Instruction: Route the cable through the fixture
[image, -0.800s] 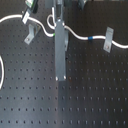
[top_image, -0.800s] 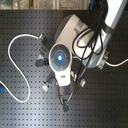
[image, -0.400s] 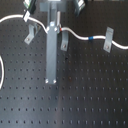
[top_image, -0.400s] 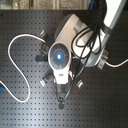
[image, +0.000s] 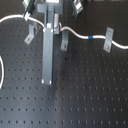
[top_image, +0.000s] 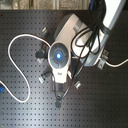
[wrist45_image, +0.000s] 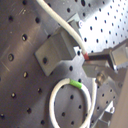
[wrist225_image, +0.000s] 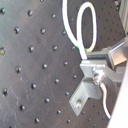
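First exterior view: the white cable (image: 80, 36) ran across the far part of the black perforated desk (image: 85, 95), from the first exterior view's left edge to its right edge, carrying a blue mark (image: 90, 37)
Fixtures: three grey brackets stood along the cable's line, the left bracket (image: 30, 34), middle bracket (image: 64, 41) and right bracket (image: 108, 39); the cable met the right one
Arm: a grey column (image: 48, 52) hung over the desk, hiding the cable between the left and middle brackets
Second exterior view: the arm's round head with a blue light (top_image: 59, 55) covered the centre; a cable loop (top_image: 15, 65) lay towards the second exterior view's left
First wrist view: the cable passed over a grey block (wrist45_image: 54, 49); a loop with a green mark (wrist45_image: 75, 83) lay beside it
Second wrist view: the end effector (wrist225_image: 96, 75) was at a bracket; whether it was open or closed could not be told
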